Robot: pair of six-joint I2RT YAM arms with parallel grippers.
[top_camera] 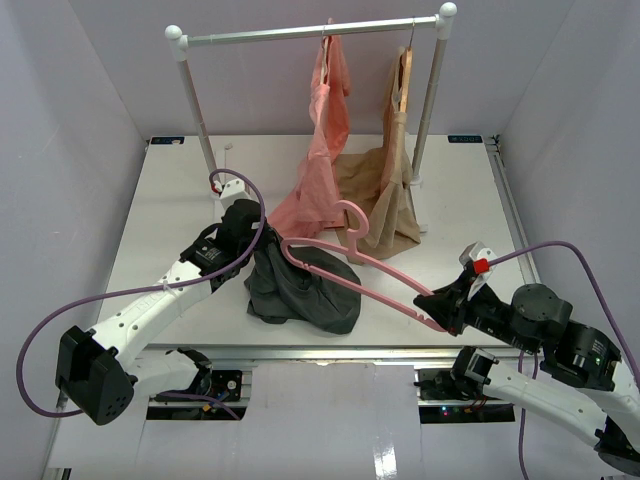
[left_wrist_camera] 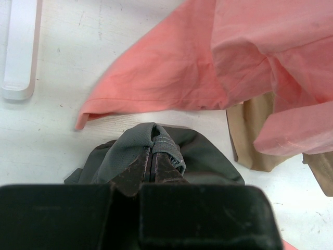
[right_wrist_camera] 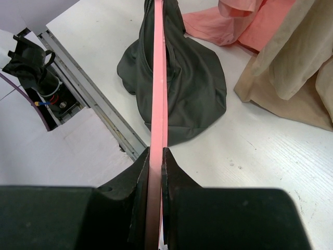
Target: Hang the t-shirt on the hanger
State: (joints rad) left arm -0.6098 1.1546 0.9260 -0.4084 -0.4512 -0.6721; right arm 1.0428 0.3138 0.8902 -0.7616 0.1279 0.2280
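The dark charcoal t-shirt [top_camera: 300,285] lies bunched on the white table near the front edge. My left gripper [top_camera: 262,236] is shut on a fold at its upper left; in the left wrist view the fabric [left_wrist_camera: 140,143] wraps over my closed fingertips [left_wrist_camera: 152,152]. The pink hanger [top_camera: 345,250] is held slanting over the shirt, its left arm end close to the raised fabric and its hook toward the hanging clothes. My right gripper [top_camera: 437,312] is shut on the hanger's right arm end; the right wrist view shows the pink bar [right_wrist_camera: 158,94] between my fingers [right_wrist_camera: 156,156] with the t-shirt [right_wrist_camera: 192,78] under it.
A clothes rail [top_camera: 310,32] stands at the back with a salmon-pink garment [top_camera: 322,160] and a tan garment [top_camera: 385,190] on a wooden hanger [top_camera: 403,75], both draping onto the table just behind the shirt. The table's metal front edge [top_camera: 330,352] runs close below the shirt.
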